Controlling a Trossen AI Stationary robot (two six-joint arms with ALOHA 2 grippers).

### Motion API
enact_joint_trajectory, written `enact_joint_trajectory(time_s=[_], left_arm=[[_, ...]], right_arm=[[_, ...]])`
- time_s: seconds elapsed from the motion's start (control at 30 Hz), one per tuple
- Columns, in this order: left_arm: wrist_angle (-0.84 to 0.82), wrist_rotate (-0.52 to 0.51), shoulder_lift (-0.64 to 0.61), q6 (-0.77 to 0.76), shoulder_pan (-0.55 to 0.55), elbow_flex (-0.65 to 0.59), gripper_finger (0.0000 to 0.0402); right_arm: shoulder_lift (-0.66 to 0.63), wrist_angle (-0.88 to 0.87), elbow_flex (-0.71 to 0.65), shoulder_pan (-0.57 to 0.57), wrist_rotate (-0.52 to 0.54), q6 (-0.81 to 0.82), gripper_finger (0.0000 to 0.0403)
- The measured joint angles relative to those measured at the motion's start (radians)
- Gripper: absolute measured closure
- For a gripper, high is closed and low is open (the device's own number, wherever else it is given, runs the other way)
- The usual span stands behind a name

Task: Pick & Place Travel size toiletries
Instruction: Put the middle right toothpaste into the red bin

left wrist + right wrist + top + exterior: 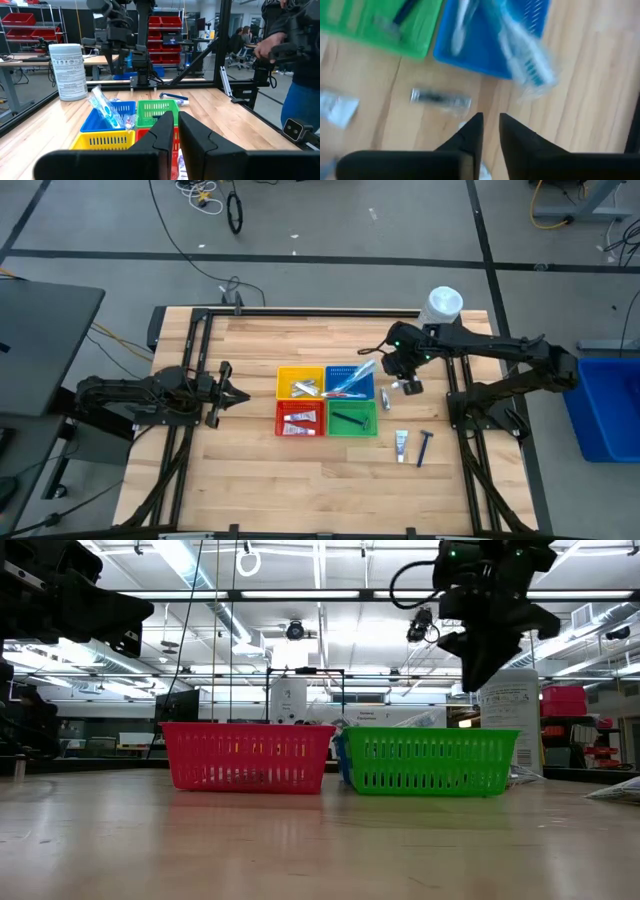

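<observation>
Here the right tool (407,381) is hovering above the table (260,470) just beside the blue basket (352,383), on the side toward the table's right edge; its fingers are standing narrowly parted in the right wrist view with nothing between them. The left tool (228,386) is waiting near the left edge, fingers close together and empty. Packaged toothbrushes (525,52) are sticking out over the blue basket's rim, and a small silvery nail clipper is lying flat on the wood beside that basket, almost under the right tool. A small tube (401,443) and a dark razor (424,447) are lying side by side nearer the front right corner. The nail clipper is looking light, rigid and probably slippery, unlikely to crumple; pinching across its narrow width at mid-length seems the safest hold.
</observation>
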Motion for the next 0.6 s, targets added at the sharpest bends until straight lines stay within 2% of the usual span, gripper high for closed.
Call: enact_joint_trajectory(time_s=[0.1,0.23,0.4,0.6], left_arm=[[0.0,0.0,0.0,0.0,0.0,0.0,0.0369],[0.0,0.0,0.0,0.0,0.0,0.0,0.0369],[0.0,0.0,0.0,0.0,0.0,0.0,0.0369],[0.0,0.0,0.0,0.0,0.0,0.0,0.0369]], right_arm=[[0.0,-0.05,-0.001,-0.008,0.0,-0.102,0.0315],[-0.004,-0.05,-0.017,-0.008,0.0,-0.153,0.0275],[-0.004,-0.041,-0.06,-0.008,0.005,-0.173,0.0218],[-0.004,0.011,-0.105,-0.008,0.063,-0.174,0.0161]])
